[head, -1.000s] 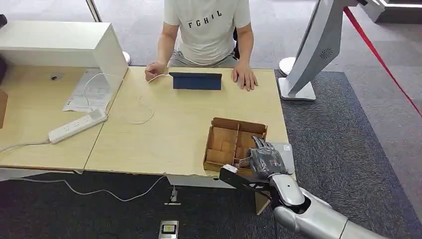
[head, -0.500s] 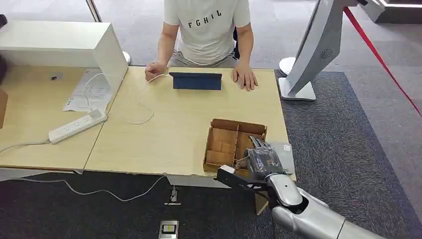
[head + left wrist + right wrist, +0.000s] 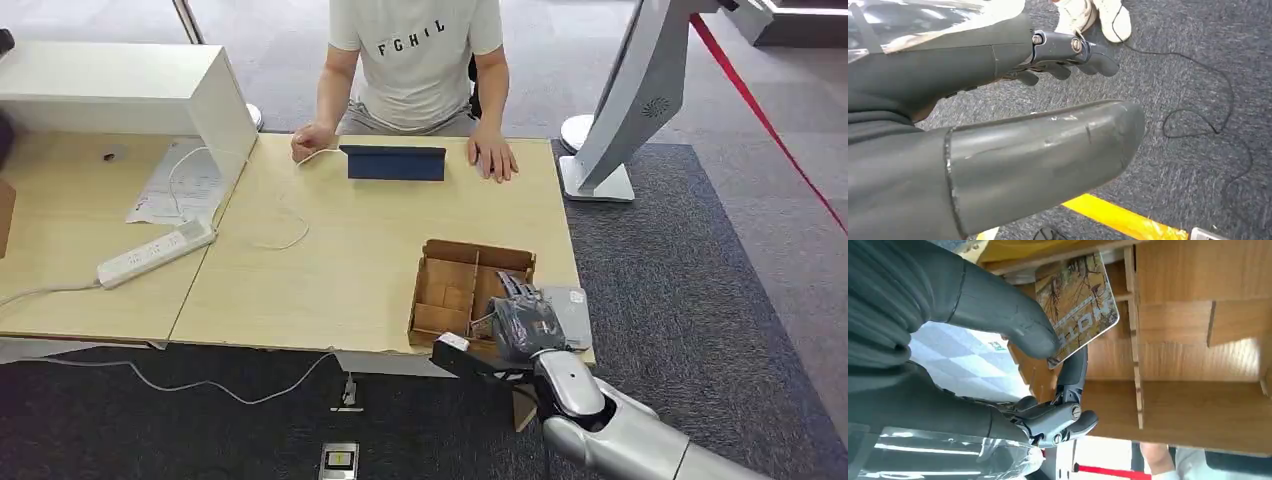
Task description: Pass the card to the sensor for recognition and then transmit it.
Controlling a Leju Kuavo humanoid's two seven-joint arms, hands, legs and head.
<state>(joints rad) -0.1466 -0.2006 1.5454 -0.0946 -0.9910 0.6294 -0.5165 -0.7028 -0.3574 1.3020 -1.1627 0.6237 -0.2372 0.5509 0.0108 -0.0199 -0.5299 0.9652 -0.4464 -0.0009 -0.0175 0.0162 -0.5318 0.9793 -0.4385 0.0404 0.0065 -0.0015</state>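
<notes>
Desk [image 3: 350, 250]: box [image 3: 470, 290] under right hand [image 3: 525, 325]. Fingers [image 3: 1070, 370] and thumb clamp card [image 3: 1078, 302]. Left hand [image 3: 998, 125] idle, fingers apart. Card grasped; sensor pass and handover remain.

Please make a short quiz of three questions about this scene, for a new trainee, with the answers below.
1. True or false: the right hand pinches a card.
2. Where is the card? A) over the wooden divided box B) on the folded blue tablet case C) on the floor
3. Fill in: the left hand hangs above the ____.

Key: 1 true; 2 A; 3 carpet, holding nothing, its fingers apart.
</notes>
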